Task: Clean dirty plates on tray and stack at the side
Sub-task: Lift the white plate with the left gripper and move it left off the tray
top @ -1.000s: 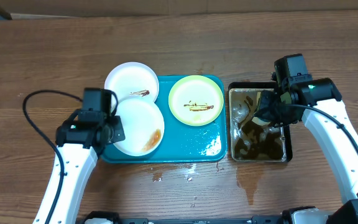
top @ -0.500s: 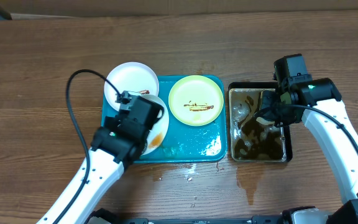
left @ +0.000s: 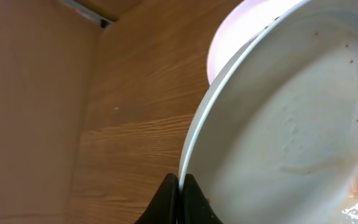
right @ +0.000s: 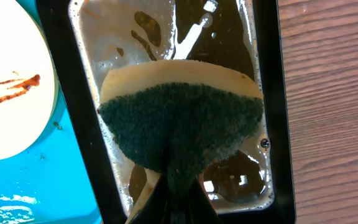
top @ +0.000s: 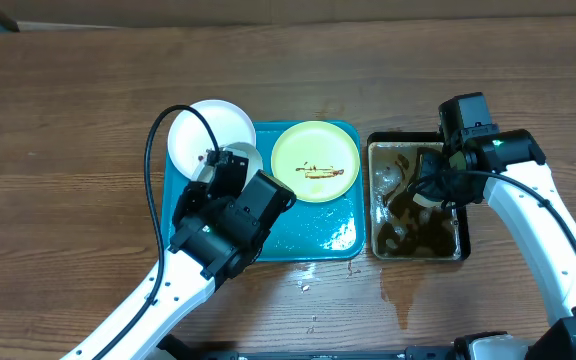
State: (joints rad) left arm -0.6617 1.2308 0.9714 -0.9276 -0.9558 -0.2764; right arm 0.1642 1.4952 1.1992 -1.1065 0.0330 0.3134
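With no plate wiped or stacked yet, the yellow-green plate [top: 315,150] lies sauce-streaked on the tray [top: 303,232], 1 white plate [top: 203,125] overlaps its corner, the left gripper [left: 180,182] pinches the smeared second white plate [left: 291,124] by its rim, and the right gripper [right: 173,186] clamps a sponge [right: 179,124] over the pan [right: 277,124].

Lab-type robot bench: plain wood-grain table [top: 68,80], cabled white left arm [top: 143,305], right arm [top: 553,235], staged tray [top: 313,235].

text: none legible | labels: none | numbers: none (all three views)
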